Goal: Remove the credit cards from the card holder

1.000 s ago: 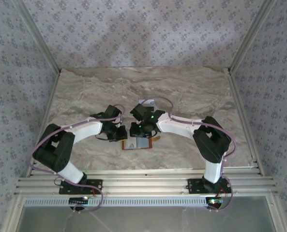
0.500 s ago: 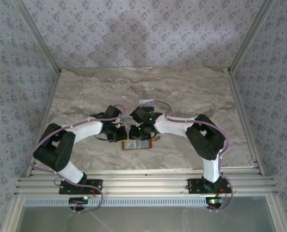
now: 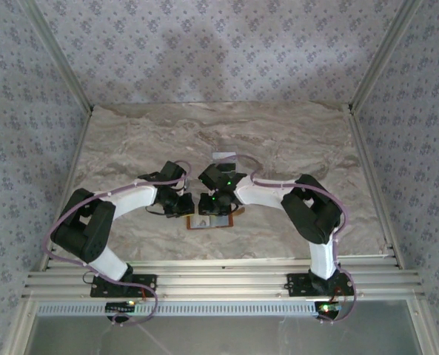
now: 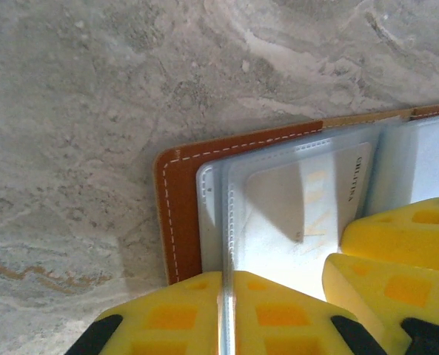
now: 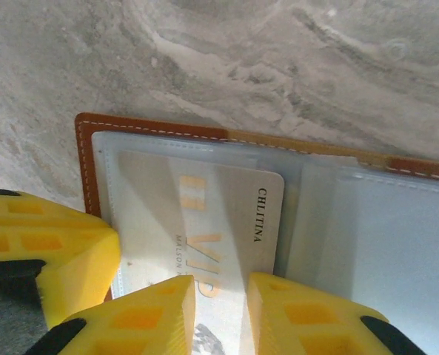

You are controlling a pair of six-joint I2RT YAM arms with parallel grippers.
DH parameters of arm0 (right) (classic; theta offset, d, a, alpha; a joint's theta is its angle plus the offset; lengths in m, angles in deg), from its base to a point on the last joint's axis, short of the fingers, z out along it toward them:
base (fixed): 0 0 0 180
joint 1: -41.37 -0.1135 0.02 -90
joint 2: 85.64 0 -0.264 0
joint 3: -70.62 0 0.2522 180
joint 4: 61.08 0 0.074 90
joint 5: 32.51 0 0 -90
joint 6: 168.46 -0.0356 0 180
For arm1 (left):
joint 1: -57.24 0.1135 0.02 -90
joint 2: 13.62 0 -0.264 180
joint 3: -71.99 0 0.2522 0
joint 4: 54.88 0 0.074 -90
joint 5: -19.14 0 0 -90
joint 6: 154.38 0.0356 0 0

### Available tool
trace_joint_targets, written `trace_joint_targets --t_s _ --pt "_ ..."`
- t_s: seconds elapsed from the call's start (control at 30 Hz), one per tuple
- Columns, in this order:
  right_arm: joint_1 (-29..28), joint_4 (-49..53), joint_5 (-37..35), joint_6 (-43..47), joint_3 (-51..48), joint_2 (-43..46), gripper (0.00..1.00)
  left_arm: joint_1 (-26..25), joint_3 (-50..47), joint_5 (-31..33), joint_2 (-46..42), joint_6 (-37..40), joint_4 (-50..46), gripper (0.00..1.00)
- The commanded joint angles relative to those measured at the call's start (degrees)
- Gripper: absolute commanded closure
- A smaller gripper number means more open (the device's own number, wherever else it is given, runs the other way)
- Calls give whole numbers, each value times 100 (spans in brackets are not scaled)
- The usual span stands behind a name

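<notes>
The card holder (image 3: 204, 222) lies open on the marble table, brown leather (image 4: 178, 214) with clear plastic sleeves. My left gripper (image 4: 226, 277) is shut on the upright edge of one clear sleeve at the holder's left half. A whitish credit card (image 5: 226, 214) with gold "VIP" lettering sits inside that sleeve. My right gripper (image 5: 221, 285) points down over this card, its yellow fingers a little apart and nothing pinched between them. The right gripper's fingers (image 4: 397, 251) stand close beside the left one. In the top view both grippers (image 3: 186, 205) (image 3: 213, 205) meet over the holder.
A small pale object (image 3: 224, 157) lies on the table just behind the right wrist. Bare marble (image 3: 308, 140) spreads to the back and both sides. Aluminium rails (image 3: 219, 277) run along the near edge, and patterned walls enclose the table.
The right arm has folded slightly inward and its gripper has come down a little over the card holder. The left gripper has stayed in place on the sleeve.
</notes>
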Motion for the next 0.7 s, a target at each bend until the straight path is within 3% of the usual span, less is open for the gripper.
trace_joint_targets --t_s 0.0,0.67 --pt "-15 654 -496 175 85 -84 72 -45 119 -29 78 117 -199 88" --pt "-29 1160 -701 290 277 276 72 -123 516 -81 41 149 -391 87"
